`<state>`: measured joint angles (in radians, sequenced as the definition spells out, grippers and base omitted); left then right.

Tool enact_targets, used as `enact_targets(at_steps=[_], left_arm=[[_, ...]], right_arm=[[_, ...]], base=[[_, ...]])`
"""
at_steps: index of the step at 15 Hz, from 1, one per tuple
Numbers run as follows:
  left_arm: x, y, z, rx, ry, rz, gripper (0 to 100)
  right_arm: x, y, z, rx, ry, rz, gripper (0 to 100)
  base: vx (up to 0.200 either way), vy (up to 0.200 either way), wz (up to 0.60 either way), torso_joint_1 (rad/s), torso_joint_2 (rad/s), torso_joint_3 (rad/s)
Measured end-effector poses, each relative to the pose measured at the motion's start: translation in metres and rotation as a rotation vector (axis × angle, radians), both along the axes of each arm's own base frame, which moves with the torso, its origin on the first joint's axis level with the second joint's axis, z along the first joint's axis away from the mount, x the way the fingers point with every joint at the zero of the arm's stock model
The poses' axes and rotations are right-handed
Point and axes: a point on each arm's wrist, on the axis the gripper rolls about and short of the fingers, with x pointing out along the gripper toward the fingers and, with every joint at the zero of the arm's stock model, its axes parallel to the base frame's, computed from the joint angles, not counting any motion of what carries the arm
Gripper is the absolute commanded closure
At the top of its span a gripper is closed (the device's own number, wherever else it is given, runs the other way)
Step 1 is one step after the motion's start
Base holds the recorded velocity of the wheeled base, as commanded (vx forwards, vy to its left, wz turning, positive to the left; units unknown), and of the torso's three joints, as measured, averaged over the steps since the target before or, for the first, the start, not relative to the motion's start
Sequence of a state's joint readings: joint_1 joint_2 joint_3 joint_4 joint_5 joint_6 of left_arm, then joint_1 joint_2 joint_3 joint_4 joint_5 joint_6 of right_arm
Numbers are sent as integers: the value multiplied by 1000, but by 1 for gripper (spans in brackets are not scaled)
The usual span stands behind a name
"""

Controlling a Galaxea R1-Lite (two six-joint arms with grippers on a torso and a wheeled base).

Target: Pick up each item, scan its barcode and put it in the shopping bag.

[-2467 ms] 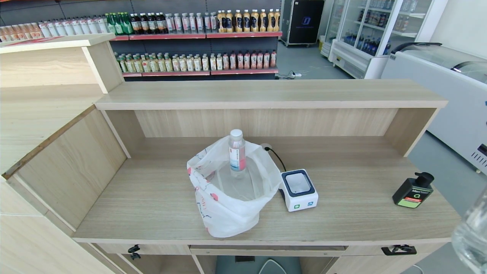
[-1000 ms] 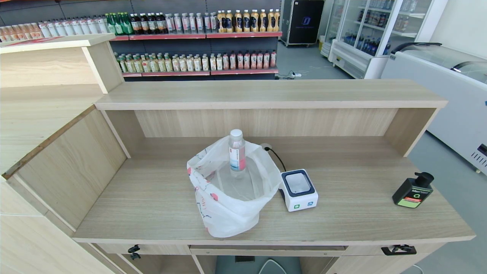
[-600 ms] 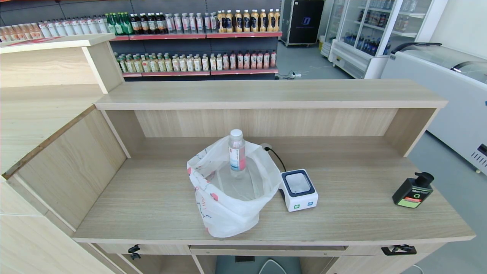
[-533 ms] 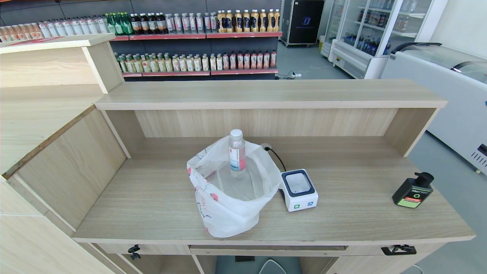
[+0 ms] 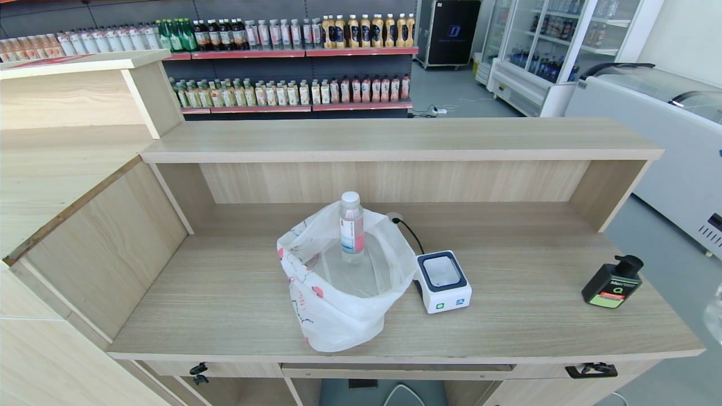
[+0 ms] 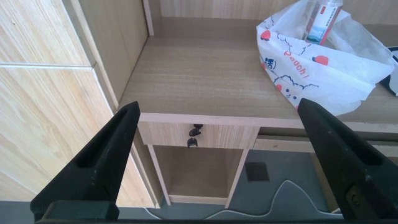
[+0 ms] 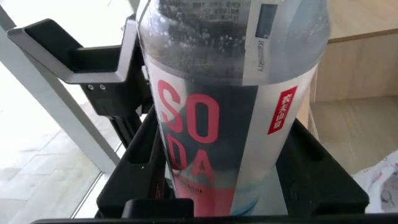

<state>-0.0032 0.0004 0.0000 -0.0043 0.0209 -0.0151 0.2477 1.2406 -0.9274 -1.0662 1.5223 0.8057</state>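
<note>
The bag [image 5: 338, 293] is thin, crinkled white plastic with small red and blue prints. It stands open on the pale wood-grain counter [image 5: 507, 316], its rim slumped outward. Inside, at the bag's 12 o'clock side, a slim white-capped bottle [image 5: 351, 228] of clear plastic stands upright, with a red-and-blue label round its middle. Just beside the bag at 3 o'clock sits the scanner [image 5: 444, 281], a small white box with a dark-framed glass window on top and a black cable running off toward 11 o'clock. Well apart at the scanner's 3 o'clock, near the counter's end, stands a squat dark pump bottle [image 5: 612, 282] with a green and red label. The right gripper [image 7: 236, 162] has its black jaws closed on the flanks of a held bottle [image 7: 230, 106], a round clear-plastic one with beaded droplets inside and a label with red lettering. Its glassy edge shows at the head view's 4 o'clock margin [image 5: 715, 316]. The left gripper [image 6: 217, 155] hangs below the counter's front edge, its flat black fingers [image 6: 99, 162] spread wide with nothing between them.
</note>
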Motion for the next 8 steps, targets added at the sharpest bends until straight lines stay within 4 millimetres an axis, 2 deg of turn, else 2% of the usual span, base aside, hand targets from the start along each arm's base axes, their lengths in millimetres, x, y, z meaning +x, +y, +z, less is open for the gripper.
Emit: enact_targets(at_steps=[3,8], left_arm=[[0,0,0,0,0,0,0],[0,0,0,0,0,0,0]], right_arm=[[10,-26,-4,-3,-20,-176,100],[27,-74,-33,-12,-105,-470,100]], base=[[0,0,0,0,0,0],[0,0,0,0,0,0]])
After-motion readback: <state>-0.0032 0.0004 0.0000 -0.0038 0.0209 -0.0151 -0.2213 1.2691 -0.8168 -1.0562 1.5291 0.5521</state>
